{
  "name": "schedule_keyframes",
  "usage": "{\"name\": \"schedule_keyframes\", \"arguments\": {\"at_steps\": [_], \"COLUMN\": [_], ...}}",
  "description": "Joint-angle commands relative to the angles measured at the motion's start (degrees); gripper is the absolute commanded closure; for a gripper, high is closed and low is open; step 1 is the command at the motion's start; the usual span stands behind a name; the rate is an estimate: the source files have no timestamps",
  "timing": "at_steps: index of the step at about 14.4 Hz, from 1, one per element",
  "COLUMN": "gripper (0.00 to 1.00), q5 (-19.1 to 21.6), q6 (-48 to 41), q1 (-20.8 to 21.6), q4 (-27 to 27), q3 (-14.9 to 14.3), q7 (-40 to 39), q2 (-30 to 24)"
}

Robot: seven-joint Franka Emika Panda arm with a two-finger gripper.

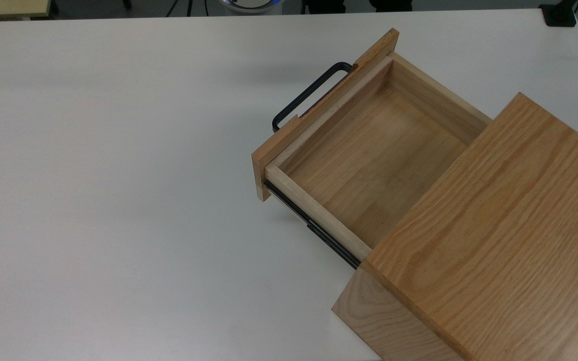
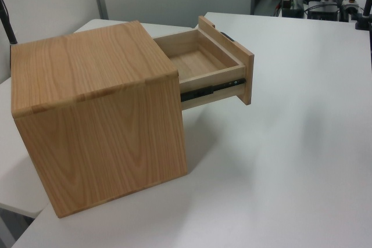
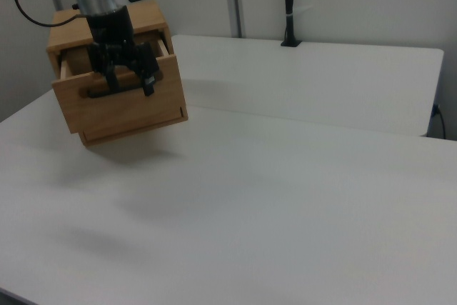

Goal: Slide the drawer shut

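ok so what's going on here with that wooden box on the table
A robot arm is working on a wooden cabinet standing on a white table. Its drawer is pulled well out and is empty inside. In the right view the tool hangs high above the table, well away from the black handle, fingers spread. The drawer has not been slid shut yet.

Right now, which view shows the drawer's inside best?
The top view: it looks straight down into the open drawer, bare floor visible. The left view shows it obliquely from the side. The right view shows mainly its front panel.
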Motion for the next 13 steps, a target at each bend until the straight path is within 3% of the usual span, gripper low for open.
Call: {"name": "schedule_keyframes", "arguments": {"at_steps": [1,8,9,13], "gripper": [0.00,0.00,0.08,0.95], "q5": [1.1,1.1,1.1,2.3], "q6": [-1.8,-2.0,-1.6,-1.5], "q1": [0.0,-0.1,-0.1,0.0], "q4": [-0.7,-0.7,-0.7,-0.7], "q3": [-0.3,-0.3,-0.3,-0.4], "q7": [0.5,0.2,-0.2,-5.6], "q2": [-0.8,-0.7,-0.6,0.1]}}
